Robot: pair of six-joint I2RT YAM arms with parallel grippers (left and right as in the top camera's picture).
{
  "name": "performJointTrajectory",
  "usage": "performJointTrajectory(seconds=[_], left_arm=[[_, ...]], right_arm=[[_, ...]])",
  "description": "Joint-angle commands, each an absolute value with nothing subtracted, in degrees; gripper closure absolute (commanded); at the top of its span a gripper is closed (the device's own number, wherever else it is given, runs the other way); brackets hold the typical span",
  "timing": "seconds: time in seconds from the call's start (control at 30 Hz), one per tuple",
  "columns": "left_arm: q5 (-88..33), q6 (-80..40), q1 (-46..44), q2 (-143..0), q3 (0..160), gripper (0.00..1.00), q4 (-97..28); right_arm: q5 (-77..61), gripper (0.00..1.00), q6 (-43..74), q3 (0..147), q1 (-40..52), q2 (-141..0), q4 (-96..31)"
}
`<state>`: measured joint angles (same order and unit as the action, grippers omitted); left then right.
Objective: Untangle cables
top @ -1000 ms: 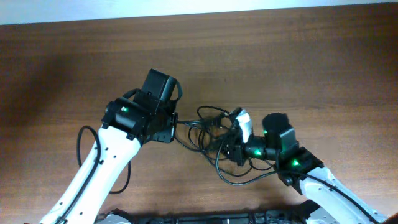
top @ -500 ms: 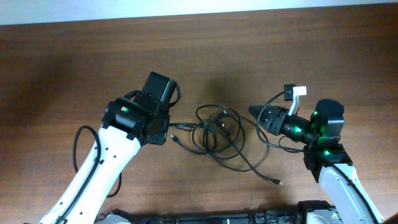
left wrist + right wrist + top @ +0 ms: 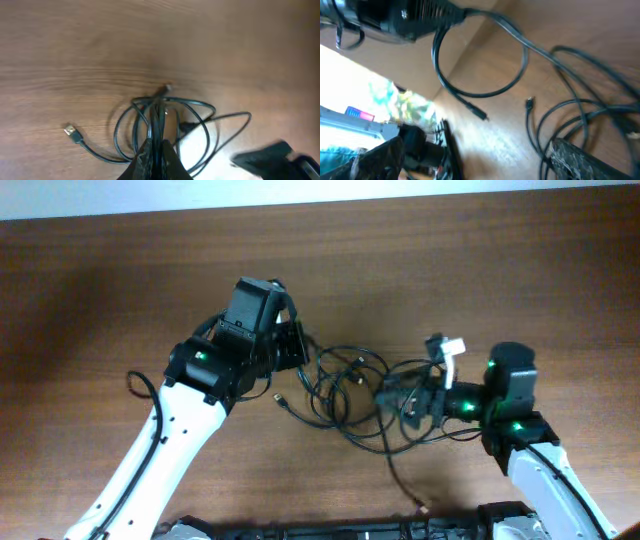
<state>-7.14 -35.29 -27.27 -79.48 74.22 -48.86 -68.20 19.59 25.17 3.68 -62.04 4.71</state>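
The cables (image 3: 345, 385) lie as a tangle of thin black loops on the wooden table, between my two arms. My left gripper (image 3: 297, 345) is at the tangle's upper left, shut on a bundle of cable strands; in the left wrist view that bundle runs straight up from between its fingertips (image 3: 156, 146) into the loops (image 3: 200, 125). A loose USB plug (image 3: 72, 131) lies to the left. My right gripper (image 3: 398, 395) sits at the tangle's right side with its jaws spread among the strands. Both worn fingers show in the right wrist view, beside several strands (image 3: 580, 107).
One cable end (image 3: 418, 505) trails toward the table's near edge, another plug (image 3: 279, 398) lies below my left gripper. A thicker arm wire (image 3: 130, 388) loops out at the left arm's side. The table's far edge (image 3: 320, 202) meets a white wall.
The right gripper pulled out to the right, then came back left into the tangle and opened. The left gripper rose up and to the right with its strands. A freed cable end slid nearer the front edge.
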Motion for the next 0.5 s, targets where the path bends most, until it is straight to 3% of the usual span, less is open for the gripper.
performJointTrajectory(seconds=[0.0, 0.13, 0.47], left_arm=[[-15.29, -25.91, -27.49, -79.59, 74.72, 0.95, -49.1], [-23.83, -16.53, -27.49, -79.77, 74.72, 0.95, -50.89], [-33.91, -13.13, -31.66, -79.81, 74.72, 0.93, -47.62]], right_arm=[[-56.88, 0.08, 16.73, 25.19, 8.71, -61.87, 4.73], [-48.95, 0.08, 16.71, 25.19, 10.87, -61.87, 4.75], [-48.84, 0.08, 16.71, 25.19, 10.87, -61.98, 14.46]])
